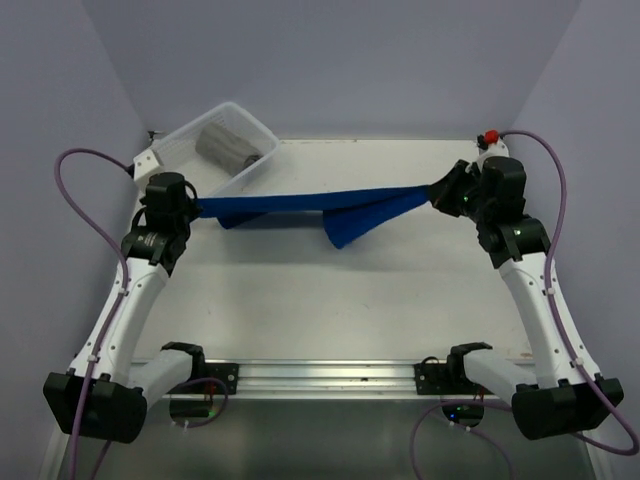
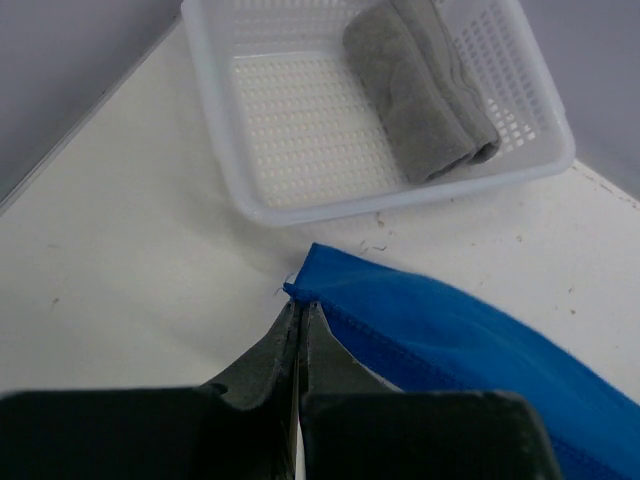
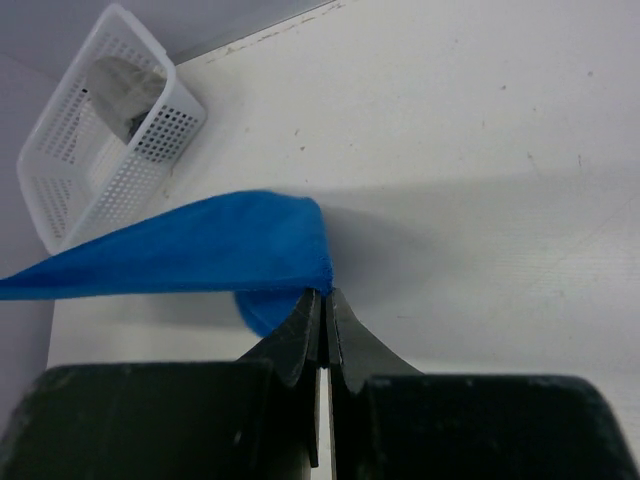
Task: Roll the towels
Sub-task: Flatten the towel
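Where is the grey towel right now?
Top view: the grey towel lies rolled inside the white basket at the table's far-left corner, just beyond the left gripper pinching the blue towel.

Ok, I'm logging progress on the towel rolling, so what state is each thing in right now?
left gripper: shut on a blue towel corner
right gripper: shut on the opposite end
blue towel: unrolled, stretched between both grippers, one fold sagging
basket: upright, holding only the grey towel
grey towel: rolled
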